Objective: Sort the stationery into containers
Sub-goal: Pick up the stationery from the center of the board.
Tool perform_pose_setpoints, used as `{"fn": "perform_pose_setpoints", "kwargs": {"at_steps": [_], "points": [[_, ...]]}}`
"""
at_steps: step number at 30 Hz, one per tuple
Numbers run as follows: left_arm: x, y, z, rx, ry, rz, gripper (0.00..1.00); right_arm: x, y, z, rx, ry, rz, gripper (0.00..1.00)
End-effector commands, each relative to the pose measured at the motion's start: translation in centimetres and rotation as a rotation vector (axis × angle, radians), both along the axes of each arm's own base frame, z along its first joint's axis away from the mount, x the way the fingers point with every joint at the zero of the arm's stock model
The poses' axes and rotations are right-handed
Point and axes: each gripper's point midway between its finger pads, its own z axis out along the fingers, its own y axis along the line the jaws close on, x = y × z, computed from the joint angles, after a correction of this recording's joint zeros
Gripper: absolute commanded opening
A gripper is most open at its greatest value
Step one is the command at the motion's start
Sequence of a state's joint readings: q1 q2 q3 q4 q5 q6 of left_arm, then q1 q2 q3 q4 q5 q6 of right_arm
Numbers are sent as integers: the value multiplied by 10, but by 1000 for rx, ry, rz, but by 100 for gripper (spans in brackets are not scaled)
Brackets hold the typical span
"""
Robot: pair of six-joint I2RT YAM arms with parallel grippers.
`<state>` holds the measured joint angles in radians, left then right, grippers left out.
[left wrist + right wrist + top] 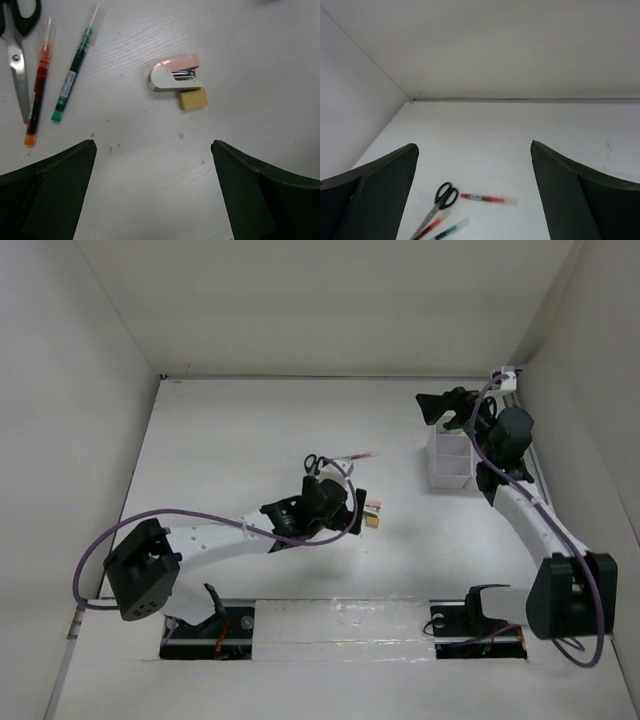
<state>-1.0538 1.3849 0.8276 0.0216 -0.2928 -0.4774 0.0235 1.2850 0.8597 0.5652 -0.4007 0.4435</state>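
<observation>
My left gripper (pixel 153 145) is open and empty, hovering low over the table (pixel 150 190). Ahead of it lie a white-pink piece shaped like a mini stapler (pixel 172 77) and, touching it, a small yellowish block (pixel 193 98). To their left lie black-handled scissors (pixel 15 60), a red pen (pixel 39 80) and a green pen (pixel 75 65). In the top view the left gripper (pixel 352 508) is just left of the white-pink piece (pixel 373 507). The white organizer box (pixel 450 458) stands at the right. My right gripper (pixel 440 405) is open and empty, above the box's far end.
White walls enclose the table on the left, back and right. The right wrist view shows the scissors (pixel 440 202), a red pen (pixel 487 199) and two more pens (pixel 427 229) far below on the table. The right arm (pixel 530 510) runs along the right wall.
</observation>
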Motion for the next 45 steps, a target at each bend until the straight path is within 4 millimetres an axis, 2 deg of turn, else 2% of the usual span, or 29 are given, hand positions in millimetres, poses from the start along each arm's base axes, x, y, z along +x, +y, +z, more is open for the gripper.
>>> {"fn": "perform_pose_setpoints", "kwargs": {"at_steps": [1,2,3,5,6,7,8,9,11,12,13,16,17,19,20,23,24,26,27,29,31,32,35,40,45], "points": [[22,-13,31,-71,-12,17,100,-23,-2,-10,-1,95,-148,100],[22,-16,32,-66,-2,10,100,-31,-4,-27,-4,168,-184,100],[22,-20,25,-58,25,11,100,-35,-10,-28,7,183,-237,100],[24,-26,26,-48,57,29,100,-52,-12,-25,45,200,-259,100],[25,-29,14,-19,85,39,100,-58,-17,-29,48,230,-285,100],[27,-32,14,-9,100,46,100,-64,-20,-33,53,245,-298,100],[27,-33,9,-3,122,61,100,-74,-24,-22,62,220,-308,100],[23,-38,4,4,142,51,100,-82,-21,-24,67,242,-299,100],[16,-49,-11,41,177,43,100,-91,-29,-24,66,245,-332,100],[14,-53,-16,47,190,53,100,-100,-32,-16,74,224,-340,100],[11,-59,-29,68,209,54,100,-105,-33,-19,68,240,-341,100],[15,-67,-39,75,245,86,96,-119,-37,-11,86,223,-350,100],[11,-68,-51,106,259,80,95,-122,-35,-7,90,211,-335,100],[6,-75,-56,107,276,72,93,-130,-34,0,98,189,-320,100],[3,-82,-59,102,286,74,91,-130,-32,0,97,189,-307,100],[5,-86,-61,125,279,107,89,-133,-31,-2,92,201,-297,100],[5,-86,-69,146,288,110,85,-134,-28,-2,91,202,-284,100],[7,-92,-71,138,293,118,83,-134,-26,-2,99,205,-272,100],[7,-87,-81,171,299,127,82,-135,-24,-2,98,206,-259,100],[10,-93,-79,162,302,135,77,-137,-22,0,101,198,-249,100],[10,-89,-88,192,312,155,70,-137,-22,0,101,198,-249,100],[11,-88,-85,199,304,162,66,-137,-22,0,101,198,-249,100],[12,-80,-93,232,308,200,65,-137,-22,0,101,198,-249,100],[13,-72,-101,277,307,227,53,-140,-21,3,103,190,-239,100],[12,-71,-108,298,314,229,37,-140,-20,3,102,190,-230,100]]}}
